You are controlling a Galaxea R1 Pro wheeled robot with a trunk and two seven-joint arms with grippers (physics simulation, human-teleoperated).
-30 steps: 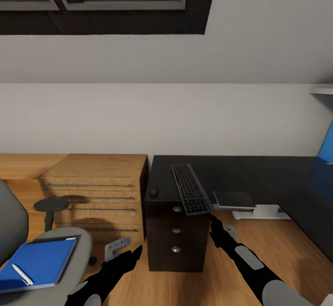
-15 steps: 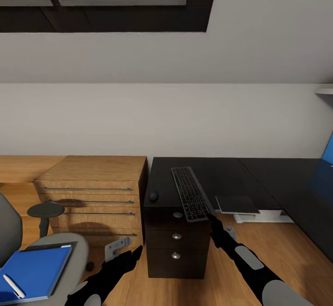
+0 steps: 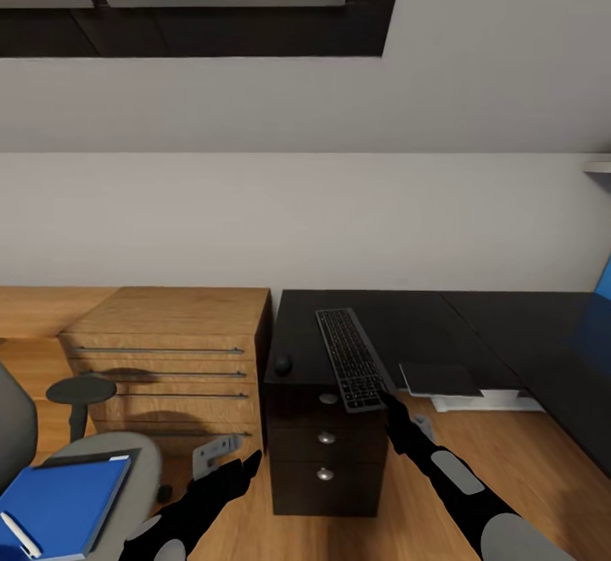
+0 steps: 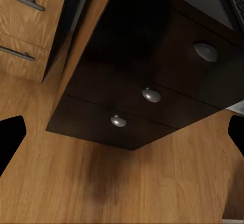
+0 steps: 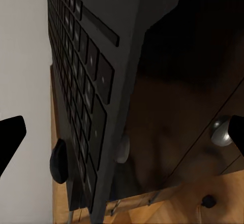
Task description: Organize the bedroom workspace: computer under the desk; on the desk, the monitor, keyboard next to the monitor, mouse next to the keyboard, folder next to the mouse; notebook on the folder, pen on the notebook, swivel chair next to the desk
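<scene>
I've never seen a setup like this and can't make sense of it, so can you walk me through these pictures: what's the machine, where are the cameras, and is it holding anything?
This is a simulated two-armed robot on wheels. The big picture comes from a camera on its head, looking down over its black arms. The other two come from cameras at each wrist, looking out between two finger tips.

Ahead stands a black desk with a drawer unit. On the desk lie a keyboard, its near end over the edge, and a small mouse. A wooden chest stands beside the desk. A grey swivel chair carries a blue folder and a white pen.

The right gripper is open at the keyboard's near end; the left gripper is open too. Nothing is held.
</scene>
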